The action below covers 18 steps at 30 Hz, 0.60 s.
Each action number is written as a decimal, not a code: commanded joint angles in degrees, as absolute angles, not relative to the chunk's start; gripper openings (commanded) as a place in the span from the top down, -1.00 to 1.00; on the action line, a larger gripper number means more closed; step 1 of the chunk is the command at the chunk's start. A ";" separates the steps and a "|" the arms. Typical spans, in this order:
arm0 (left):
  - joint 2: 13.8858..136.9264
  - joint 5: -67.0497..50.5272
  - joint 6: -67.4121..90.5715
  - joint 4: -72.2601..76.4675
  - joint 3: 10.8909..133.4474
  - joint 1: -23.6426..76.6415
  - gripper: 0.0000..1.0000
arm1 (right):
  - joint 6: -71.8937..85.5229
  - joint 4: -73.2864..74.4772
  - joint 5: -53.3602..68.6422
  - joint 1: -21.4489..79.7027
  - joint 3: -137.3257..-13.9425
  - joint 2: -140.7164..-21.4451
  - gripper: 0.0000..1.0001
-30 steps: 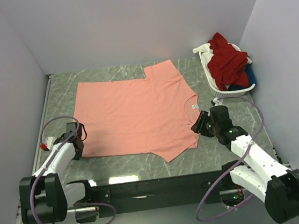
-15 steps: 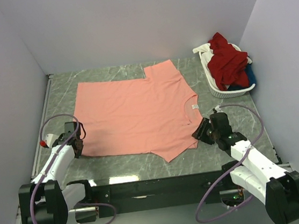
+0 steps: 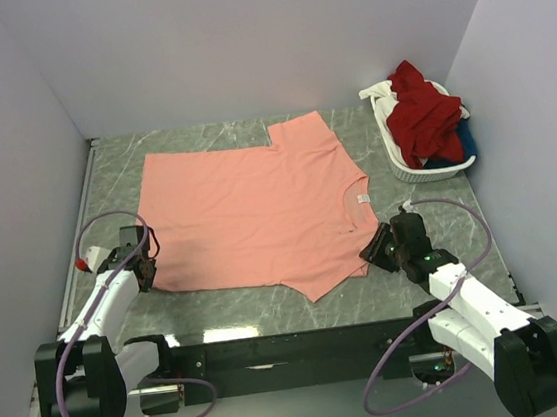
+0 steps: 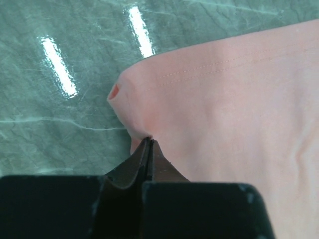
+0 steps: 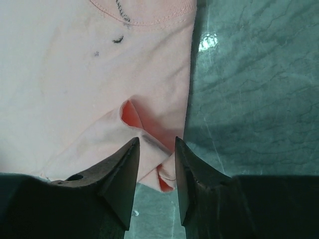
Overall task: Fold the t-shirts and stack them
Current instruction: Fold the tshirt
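My left gripper (image 3: 145, 271) sits at the near left corner of the salmon-pink t-shirt (image 3: 259, 211). The left wrist view shows its jaws pressed fully together with the hem corner pinched between them and the cloth puckered just ahead of the tips. The shirt lies flat across the middle of the green marbled table (image 3: 200, 137), with its neck towards my right side.

A small white neck label (image 3: 363, 199) sits inside the collar, too small to read. From the right wrist camera I see a few dark marks (image 5: 118, 39) below the collar (image 5: 149, 20), and I cannot read those either.

My right gripper (image 5: 154, 152) is low over the shirt's near right edge. Its jaws are partly open, standing either side of a raised fold of pink cloth and not yet clamped on it. At the far right, the white basket (image 3: 405, 166) holds a dark red shirt (image 3: 424, 111) on top, a white one (image 3: 378, 89) over its far rim and a blue one (image 3: 462, 137) underneath.

Compared with a second ago, the left jaws have gone from slightly apart to closed on the corner. The right gripper has dropped nearer to me and its jaws have narrowed. The shirt has not shifted.
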State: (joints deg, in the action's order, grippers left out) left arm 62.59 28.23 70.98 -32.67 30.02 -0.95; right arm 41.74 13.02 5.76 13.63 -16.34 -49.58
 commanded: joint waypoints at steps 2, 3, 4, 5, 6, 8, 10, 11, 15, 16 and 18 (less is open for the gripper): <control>62.49 27.16 69.87 -30.76 30.85 -1.14 0.99 | 42.28 10.99 4.22 14.15 -15.91 -48.95 0.21; 62.49 27.07 69.87 -30.59 30.76 -1.14 0.99 | 42.19 10.81 4.31 14.06 -16.00 -49.04 0.23; 62.58 26.98 69.87 -30.50 30.76 -1.14 0.99 | 42.10 10.81 4.39 14.06 -16.00 -49.13 0.25; 62.58 26.90 69.87 -30.41 30.59 -1.14 0.99 | 42.10 10.72 4.48 14.06 -16.08 -49.48 0.26; 62.58 26.89 69.87 -30.32 30.59 -1.14 0.99 | 42.10 10.81 4.48 14.15 -16.17 -49.40 0.26; 62.58 26.81 69.87 -30.24 30.41 -1.14 0.99 | 41.93 10.72 4.48 14.33 -16.17 -49.74 0.27; 62.67 26.72 69.87 -30.15 30.24 -1.14 0.99 | 42.01 10.81 4.40 14.50 -16.17 -49.83 0.27; 62.67 26.81 69.79 -30.06 30.06 -1.14 0.99 | 42.01 10.90 4.31 14.68 -16.17 -49.83 0.27; 62.75 26.72 69.79 -29.80 29.62 -1.14 0.99 | 42.01 10.64 4.31 14.94 -16.26 -50.27 0.27; 62.67 26.63 69.70 -29.79 29.62 -1.14 0.99 | 42.10 10.63 4.22 15.20 -16.35 -50.36 0.27; 62.75 26.54 69.70 -29.71 29.62 -1.06 0.99 | 42.10 10.46 4.22 15.38 -16.61 -51.15 0.28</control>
State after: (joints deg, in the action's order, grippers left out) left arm 62.63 26.81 70.50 -30.81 30.00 -0.95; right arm 41.98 12.71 5.37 14.66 -16.34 -50.39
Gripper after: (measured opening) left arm 0.013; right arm 0.366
